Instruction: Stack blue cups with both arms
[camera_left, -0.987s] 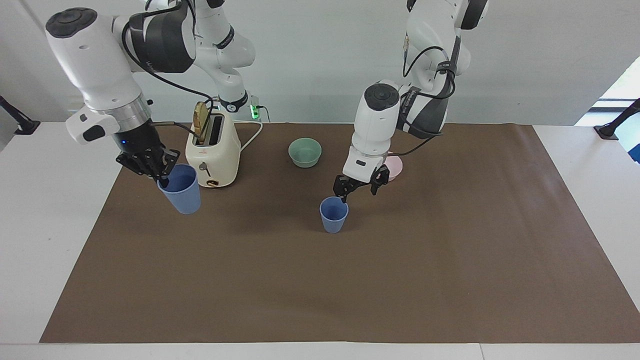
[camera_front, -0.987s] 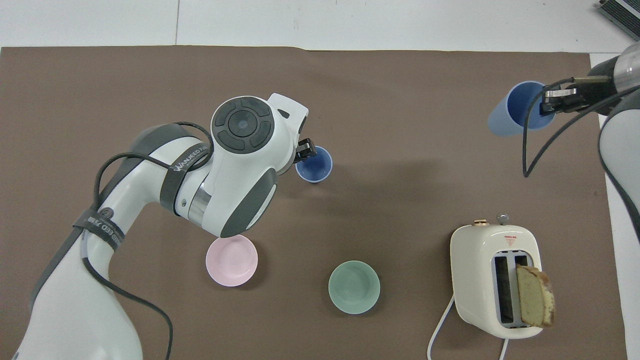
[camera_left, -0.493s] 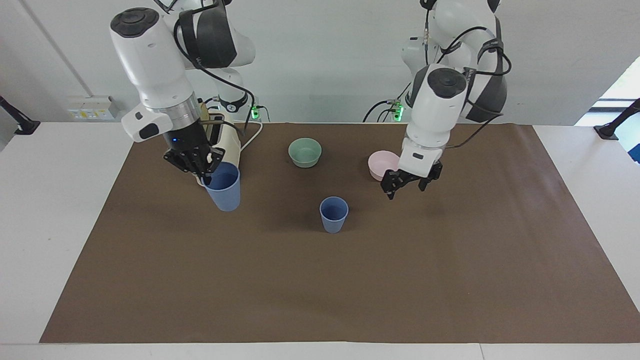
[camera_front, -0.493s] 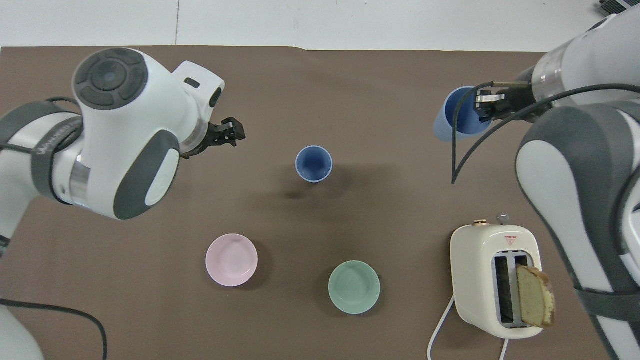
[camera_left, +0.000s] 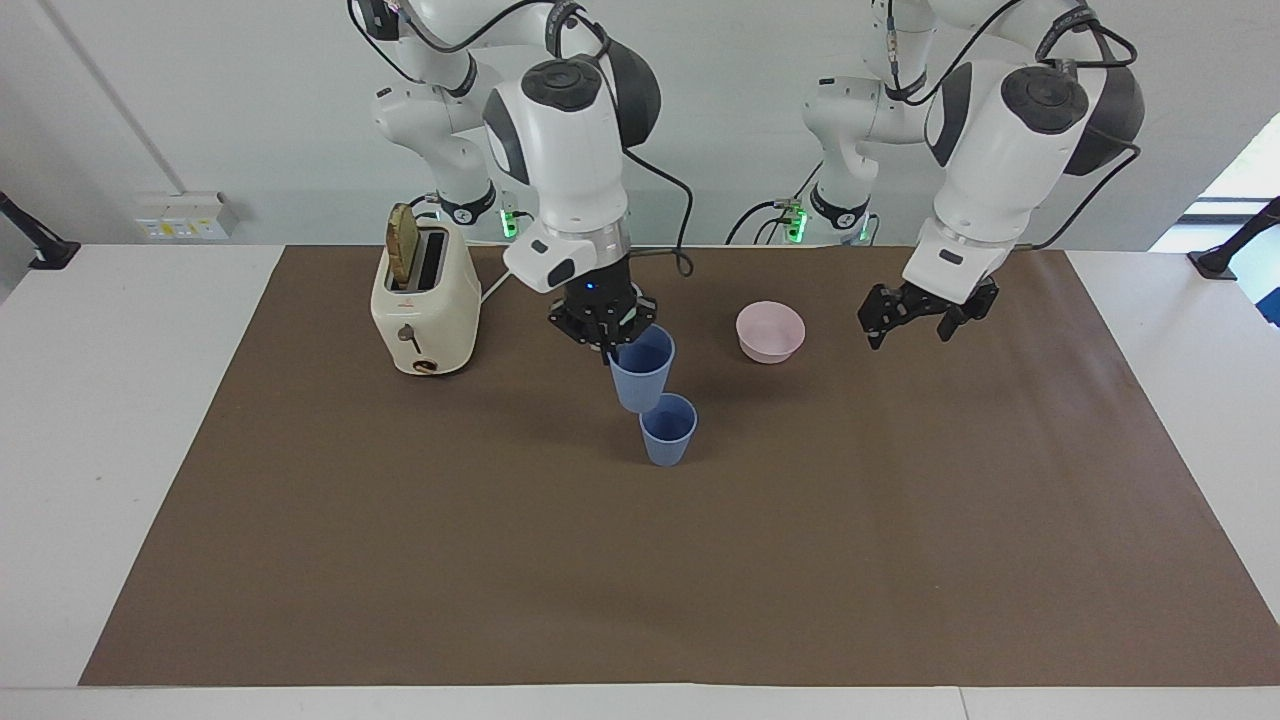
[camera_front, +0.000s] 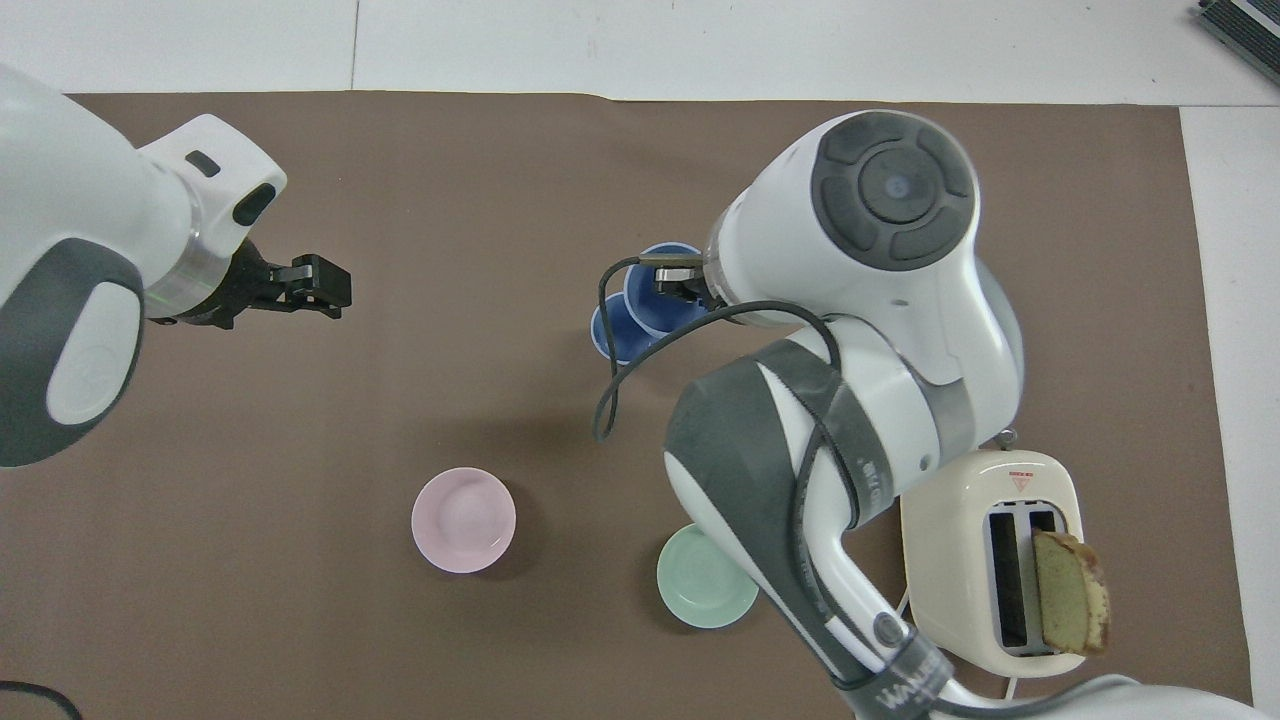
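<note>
- Brown mat (camera_left: 900, 520): covers most of the table, with everything standing on it.
- Right arm (camera_left: 565, 150): has swung in from its own end of the table, past the toaster, and now hangs over the middle of the mat.
- Left arm (camera_left: 1000, 150): has pulled back from the middle toward its own end and waits there, up in the air.
- Toaster (camera_left: 425, 310): sits toward the right arm's end, with a slice of bread (camera_left: 402, 245) sticking out of one slot. Has not moved.
- Pink bowl (camera_left: 770, 332) and green bowl (camera_front: 700, 595): sit nearer to the robots than the cups. Not part of the job.
- Held cup (camera_left: 640, 370): has come along with the right arm. Hangs a little tilted, with its bottom just above the rim of the other cup and not quite centred over it.
- Standing cup (camera_left: 668, 430): stands upright and alone in the middle of the mat, same spot as a moment ago.
- Right gripper (camera_left: 605, 335): clamped on the rim of the held cup.
- Left gripper (camera_left: 912, 325): jaws apart, holding nothing, over bare mat.
- Meaning for the job: nearly lined up now. Probably next comes a small nudge to centre the held cup, then straight down into the standing cup, then letting go. Could tip the standing cup if lowered off-centre.
</note>
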